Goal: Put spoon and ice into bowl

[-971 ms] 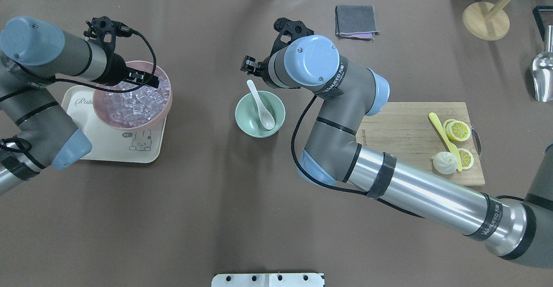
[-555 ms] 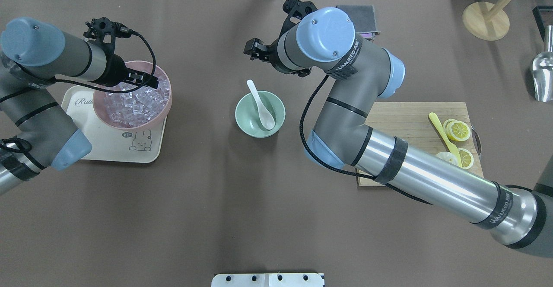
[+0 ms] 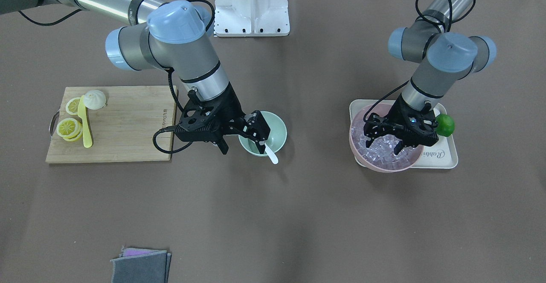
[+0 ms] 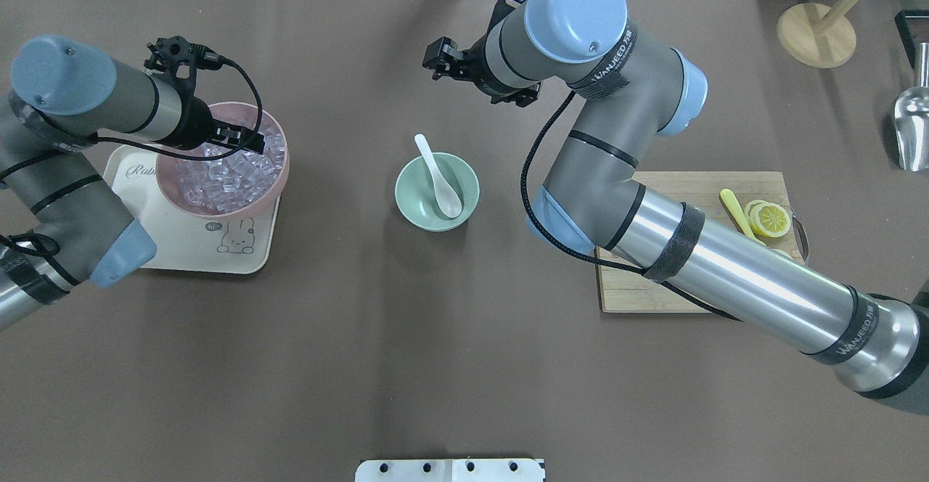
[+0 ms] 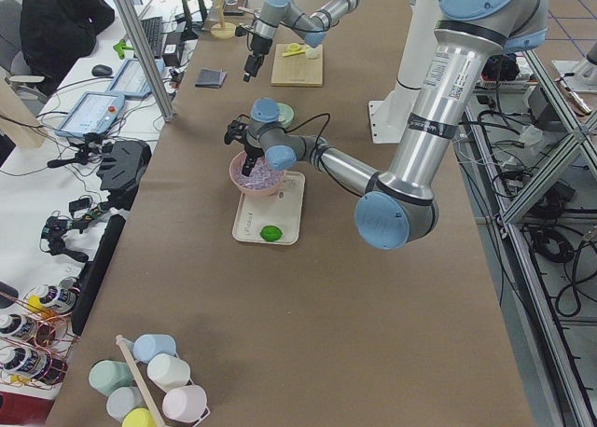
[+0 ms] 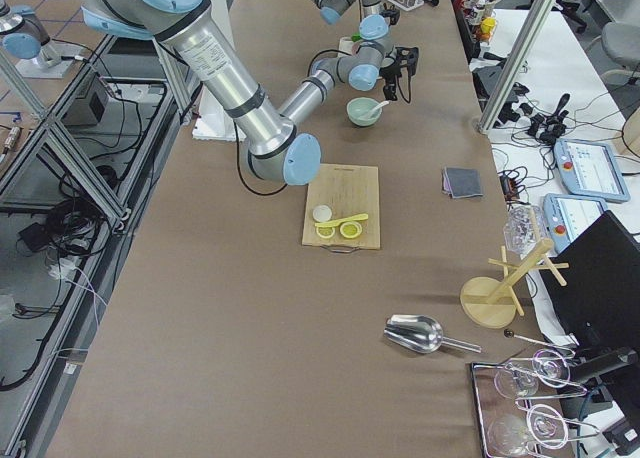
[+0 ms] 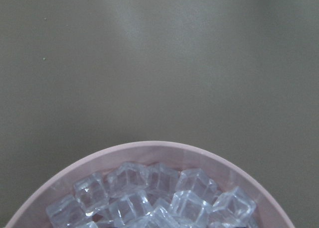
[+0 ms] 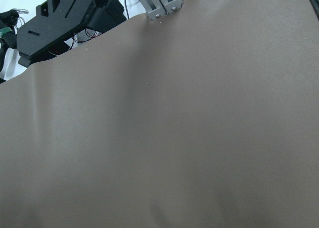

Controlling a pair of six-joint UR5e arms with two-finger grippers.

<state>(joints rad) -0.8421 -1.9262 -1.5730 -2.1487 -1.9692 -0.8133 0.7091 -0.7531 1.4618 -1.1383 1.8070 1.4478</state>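
R tool (image 4: 440, 61) retreated, open, empty | spoon (image 4: 438, 176) handle pts far, slightly left, off bowl (image 4: 411, 202) | L tool (image 4: 242, 138) open

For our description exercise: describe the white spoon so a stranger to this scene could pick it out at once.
On the brown table, between the wooden cutting board and the cream tray, stands a small mint-green bowl. The spoon lies in it, handle sticking out over the rim. It is white with a deep scoop, unlike the flat yellow knife on the board.
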